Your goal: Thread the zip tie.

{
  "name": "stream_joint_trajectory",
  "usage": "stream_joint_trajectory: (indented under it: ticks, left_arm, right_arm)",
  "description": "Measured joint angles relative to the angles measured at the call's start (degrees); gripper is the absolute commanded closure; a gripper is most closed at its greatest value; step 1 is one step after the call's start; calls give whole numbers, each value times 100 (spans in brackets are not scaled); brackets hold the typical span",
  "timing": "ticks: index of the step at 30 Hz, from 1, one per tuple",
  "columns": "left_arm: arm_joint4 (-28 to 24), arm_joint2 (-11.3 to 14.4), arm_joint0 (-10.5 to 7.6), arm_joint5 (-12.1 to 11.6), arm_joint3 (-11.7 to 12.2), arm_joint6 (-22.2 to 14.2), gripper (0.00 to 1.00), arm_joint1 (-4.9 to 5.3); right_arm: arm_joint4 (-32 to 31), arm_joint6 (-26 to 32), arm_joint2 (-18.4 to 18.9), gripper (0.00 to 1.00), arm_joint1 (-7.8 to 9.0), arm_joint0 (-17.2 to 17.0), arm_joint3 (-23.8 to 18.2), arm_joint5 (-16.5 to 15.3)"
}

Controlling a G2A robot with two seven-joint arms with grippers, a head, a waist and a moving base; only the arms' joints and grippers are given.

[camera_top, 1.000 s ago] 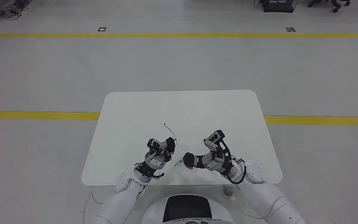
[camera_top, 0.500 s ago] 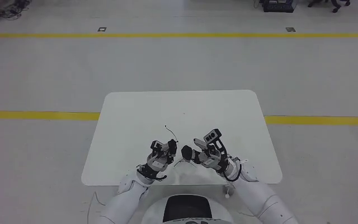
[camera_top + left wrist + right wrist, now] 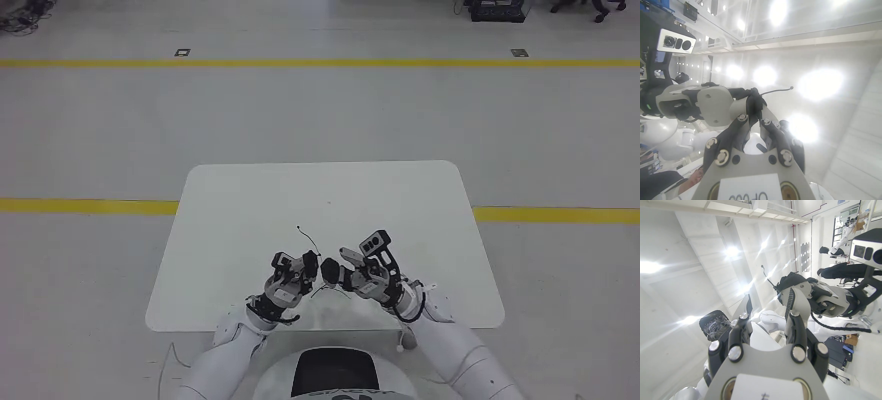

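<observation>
Closing in since a second ago, our right gripper (image 3: pixel 336 268) now hangs just beside our left gripper (image 3: pixel 755 103) over the near part of the table (image 3: pixel 250 200), fingers half open, while the left pinches the thin black zip tie (image 3: pixel 776 91), its free end jutting past the fingertips.

Top view looks down; 2 wrist views face ceiling (image 3: pixel 783 62).
</observation>
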Motion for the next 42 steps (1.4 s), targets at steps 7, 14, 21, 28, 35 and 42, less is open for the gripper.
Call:
stream_joint_trajectory:
  ticks: [7,14,21,28,35,42]
  left_arm:
    - [21,12,10,12,-10,-21,100,8]
    - [39,15,13,23,-15,-22,100,16]
    - [45,16,14,19,-23,-17,100,23]
    - [42,20,17,13,-27,-10,100,29]
    - [54,36,14,9,-12,-20,100,33]
    - [139,65,19,23,-11,5,100,42]
  right_arm:
    - [-107,61,54,67,-112,25,99,0]
    - [-192,167,147,76,-200,19,124,0]
    - [-259,246,216,83,-269,11,174,0]
    - [-315,289,239,88,-320,22,231,0]
    - [-339,322,278,89,-351,21,288,0]
    - [-348,351,292,89,-379,66,350,0]
